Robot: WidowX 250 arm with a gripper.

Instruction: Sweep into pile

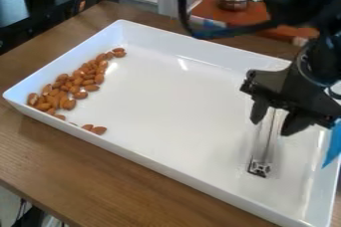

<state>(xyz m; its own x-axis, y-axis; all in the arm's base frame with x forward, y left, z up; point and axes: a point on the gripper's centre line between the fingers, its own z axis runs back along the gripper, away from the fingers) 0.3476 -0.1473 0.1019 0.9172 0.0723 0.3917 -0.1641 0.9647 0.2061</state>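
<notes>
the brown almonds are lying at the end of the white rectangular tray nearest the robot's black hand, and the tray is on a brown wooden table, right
Not quite: the camera view shows the brown almonds at the opposite end of the white rectangular tray, away from the black hand. The tray is indeed on a brown wooden table.

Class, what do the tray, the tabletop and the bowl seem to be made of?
Tray: probably hard plastic, white and glossy, with bright reflections and smooth rounded corners; coated metal is possible.
Tabletop: brown wood or wood-look laminate, with streaky grain.
Bowl: polished metal, perhaps steel, judging by its silvery reflections.
</notes>
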